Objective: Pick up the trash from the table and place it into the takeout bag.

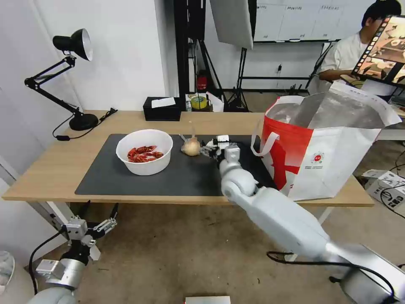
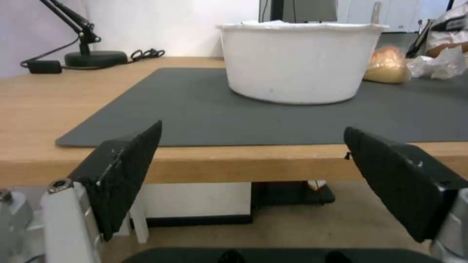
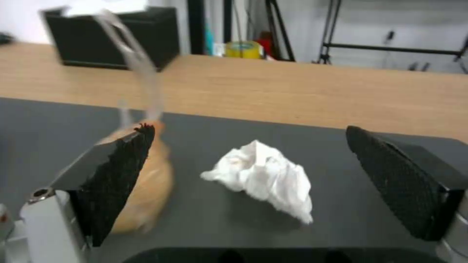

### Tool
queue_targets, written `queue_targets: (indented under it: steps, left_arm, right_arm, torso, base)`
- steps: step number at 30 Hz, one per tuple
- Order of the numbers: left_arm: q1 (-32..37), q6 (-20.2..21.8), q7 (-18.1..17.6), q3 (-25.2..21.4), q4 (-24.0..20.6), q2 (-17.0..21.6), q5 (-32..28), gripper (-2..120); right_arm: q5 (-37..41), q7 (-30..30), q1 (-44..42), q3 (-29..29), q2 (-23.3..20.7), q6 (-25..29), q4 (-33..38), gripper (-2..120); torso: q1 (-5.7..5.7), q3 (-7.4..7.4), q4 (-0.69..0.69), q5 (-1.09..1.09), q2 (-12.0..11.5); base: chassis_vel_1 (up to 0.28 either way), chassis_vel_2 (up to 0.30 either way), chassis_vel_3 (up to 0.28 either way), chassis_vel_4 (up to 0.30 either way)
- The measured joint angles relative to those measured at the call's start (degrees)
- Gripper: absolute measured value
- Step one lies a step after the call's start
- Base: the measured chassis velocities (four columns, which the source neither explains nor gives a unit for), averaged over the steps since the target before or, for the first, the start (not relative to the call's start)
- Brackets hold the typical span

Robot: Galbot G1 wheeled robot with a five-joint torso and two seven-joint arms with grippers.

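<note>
A: Where was your right end effector (image 3: 248,171)?

B: Low over the dark matte mat (image 1: 177,175) on the light-wood surface (image 1: 50,169), its black, dimpled pads spread wide and holding nothing. The crumpled white tissue (image 3: 263,180) lay between the pads on the mat, touching neither. The small yellowish knotted plastic bag (image 3: 146,182), soft and rounded with a clear twisted tail, sat just beside one pad; you couldn't tell whether they touched.

A: And the rest of the trash?

B: The smooth white round bowl (image 1: 144,151) of red crayfish shells stood beyond the knotted bag, farther to the end effector's left. The takeout bag (image 1: 320,147), red and white with creased silver foil lining, stood open to its right.

A: Your left end effector (image 2: 251,162)?

B: In front of the surface's near edge, textured pads wide apart, empty.
</note>
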Motion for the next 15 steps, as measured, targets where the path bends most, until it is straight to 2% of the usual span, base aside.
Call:
queue_targets:
  steps: [2,7,15]
  left_arm:
    - [-0.25,0.00,0.00,0.11,0.28,0.07,0.01,100]
    - [-0.37,-0.09,0.01,0.50,0.66,0.05,0.04,100]
    - [-1.08,-0.12,0.04,1.51,0.69,0.05,0.35,100]
  right_arm:
    - [1.33,0.74,2.37,-0.25,3.08,-0.34,-5.81,100]
    - [1.80,1.89,4.46,0.70,7.47,-0.83,-12.64,100]
    - [1.95,1.96,5.49,2.98,9.98,-1.69,-17.04,100]
  torso:
    - [0.00,0.00,0.00,0.00,-0.01]
    - [0.00,0.00,0.01,0.00,0.00]
    - [-0.01,0.00,0.00,0.00,0.00]
  base:
    - [0.000,0.000,0.000,0.000]
    - [0.000,0.000,0.000,0.000]
    - [0.000,0.000,0.000,0.000]
